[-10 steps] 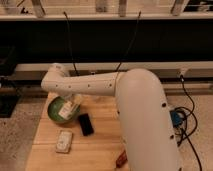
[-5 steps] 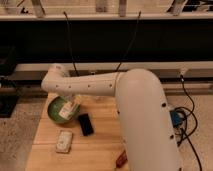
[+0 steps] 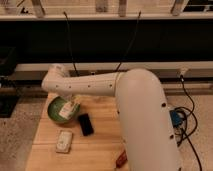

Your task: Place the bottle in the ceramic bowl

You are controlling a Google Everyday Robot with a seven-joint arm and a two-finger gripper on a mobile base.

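- Almost nothing has moved since the earlier frames: the arm (image 3: 95, 86) keeps the same reach over the table's far left corner, and the bottle (image 3: 68, 109) sits in the same spot over the bowl (image 3: 55, 108).
- The gripper (image 3: 71, 103) hangs under the wrist, just above the bowl's right side; its grip cannot be made out, so I cannot tell whether it has the bottle or has let it go.
- The bottle lies tilted across the bowl's right half, pale label up, its lower end near the rim.
- Risk: if the bottle is let go so close to the rim, it may tip over the edge onto the table (image 3: 102, 137); a lift with the bottle stuck to the gripper would drag it back out or nudge the bowl.
- The bowl appears to hold only the bottle; green glaze shows on its left side.
- Outward on the table: a dark flat thing (image 3: 85, 124) just beside the bowl, and a pale packet (image 3: 64, 141) nearer the front.
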